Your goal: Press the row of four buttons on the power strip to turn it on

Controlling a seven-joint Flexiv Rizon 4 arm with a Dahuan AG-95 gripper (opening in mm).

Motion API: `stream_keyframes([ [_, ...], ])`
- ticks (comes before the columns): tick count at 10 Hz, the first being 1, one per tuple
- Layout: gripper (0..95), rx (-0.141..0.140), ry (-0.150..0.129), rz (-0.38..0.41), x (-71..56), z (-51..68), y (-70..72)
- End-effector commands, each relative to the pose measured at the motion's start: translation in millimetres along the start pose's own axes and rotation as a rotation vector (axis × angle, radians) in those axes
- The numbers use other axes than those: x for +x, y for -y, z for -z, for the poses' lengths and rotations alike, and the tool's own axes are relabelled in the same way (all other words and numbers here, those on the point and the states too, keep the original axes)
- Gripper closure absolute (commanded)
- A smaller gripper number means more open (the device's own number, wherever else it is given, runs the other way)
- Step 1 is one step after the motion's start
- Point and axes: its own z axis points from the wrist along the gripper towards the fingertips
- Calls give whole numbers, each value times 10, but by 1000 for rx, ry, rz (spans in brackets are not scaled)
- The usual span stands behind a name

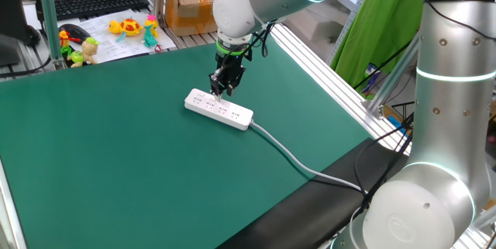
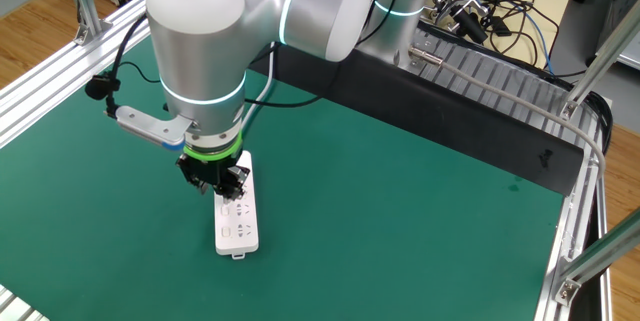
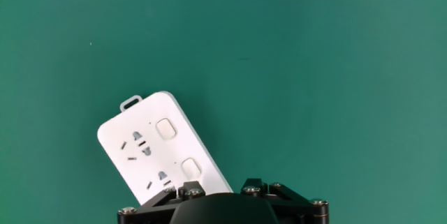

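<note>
White plastic power strip lies flat on the green mat, roughly mid-mat and nearer the far edge than the near edge in one fixed view. Its grey-white cable trails off toward the mat's right edge. The strip sits at an angle to the mat's edges.

Gripper points down over the strip, w/ its tips low at the strip's top face, about one-third along from the free end. You can't confirm contact from either fixed view. Finger state: can't tell. No view shows the tips clearly enough to see a gap or a touch. In the hand view the black gripper body fills the bottom edge and hides the tips.

The four buttons: only two show in the hand view, as small white rounded squares beside the socket holes near the strip's free end. Both lie ahead of the gripper, uncovered. The other two are hidden under the gripper body.

Progress (judgement only): no indicator light is visible, so you can't read which buttons are already pressed. The gripper's position suggests a press is in hand partway along the row. At least the two visible buttons, or the two hidden ones, prob. remain.

Off-mat clutter: black keyboard, toys, cardboard box beyond the far edge.
</note>
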Motion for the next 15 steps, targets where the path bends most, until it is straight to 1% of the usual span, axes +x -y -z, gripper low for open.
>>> stream_keyframes([
  [1,570,-2,1,-3,-1,5,-15],
  [3,570,-3,2,-9,-12,-14,-36],
  [4,570,-5,9,-4,-13,-16,-38],
  [5,570,-7,10,7,-13,-14,-44],
  [6,570,-9,5,14,-15,-18,-46],
  [8,570,-16,5,20,-15,-18,-46],
  [11,570,-15,-4,31,-15,-18,-46],
  [12,570,-21,-5,2,-15,-18,-46],
  [13,570,-24,-13,-16,-15,-18,-46],
  [14,570,-33,-18,-47,-15,-18,-46],
  [15,570,-75,-15,-90,-15,-18,-46],
])
